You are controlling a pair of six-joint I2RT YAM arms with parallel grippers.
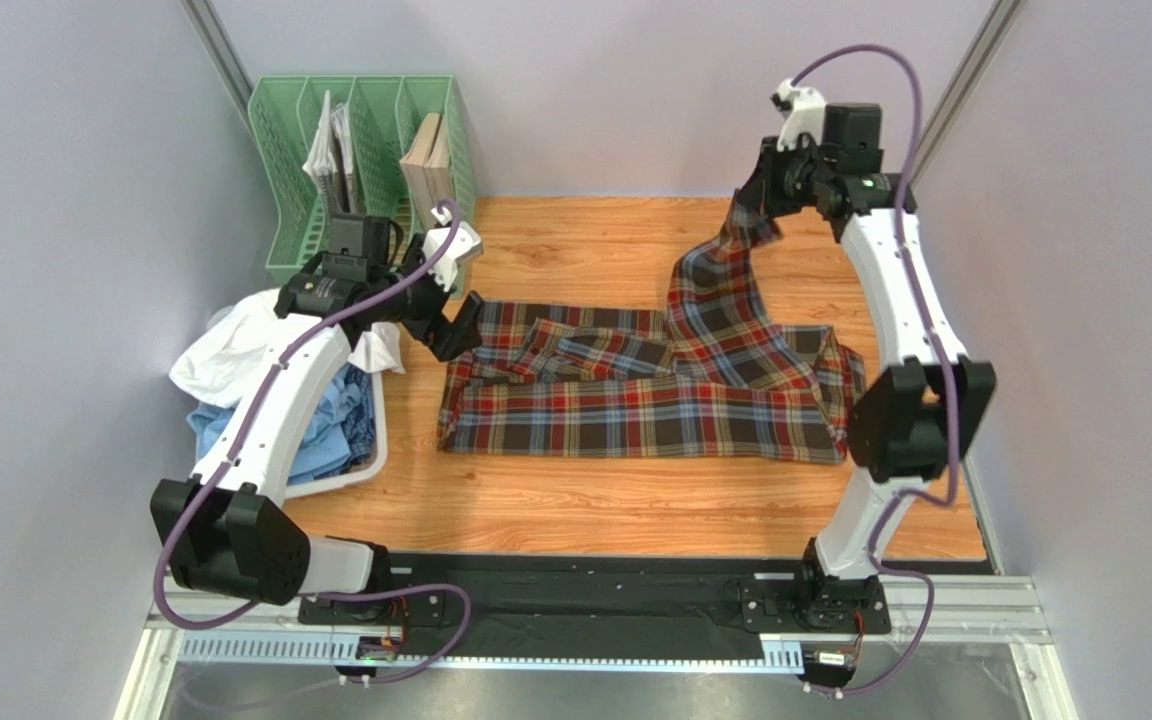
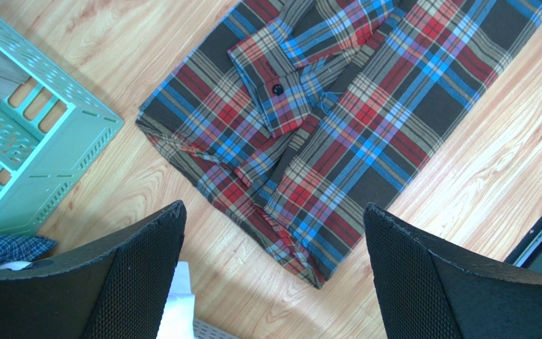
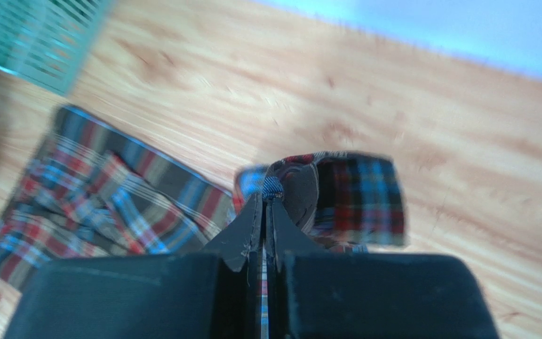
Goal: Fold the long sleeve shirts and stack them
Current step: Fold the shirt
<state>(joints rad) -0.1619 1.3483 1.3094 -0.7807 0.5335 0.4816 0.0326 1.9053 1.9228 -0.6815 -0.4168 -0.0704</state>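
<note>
The tartan shirt [image 1: 642, 393] in red, brown, blue and yellow lies spread on the wooden table. One sleeve [image 1: 717, 270] is pulled up toward the far right. My right gripper [image 1: 760, 192] is shut on that sleeve's end; in the right wrist view the cloth [image 3: 355, 191] hangs pinched between the closed fingers of the gripper [image 3: 265, 205]. My left gripper [image 1: 447, 323] is open and empty above the shirt's left edge; in the left wrist view the gripper [image 2: 274, 233] spans a shirt corner [image 2: 309, 261]. White [image 1: 244, 338] and light blue [image 1: 327, 428] shirts lie in a bin at left.
A green file rack [image 1: 364, 143] with books stands at the back left, also in the left wrist view [image 2: 33, 148]. The white bin [image 1: 364, 468] sits at the table's left edge. Grey walls enclose the table on three sides.
</note>
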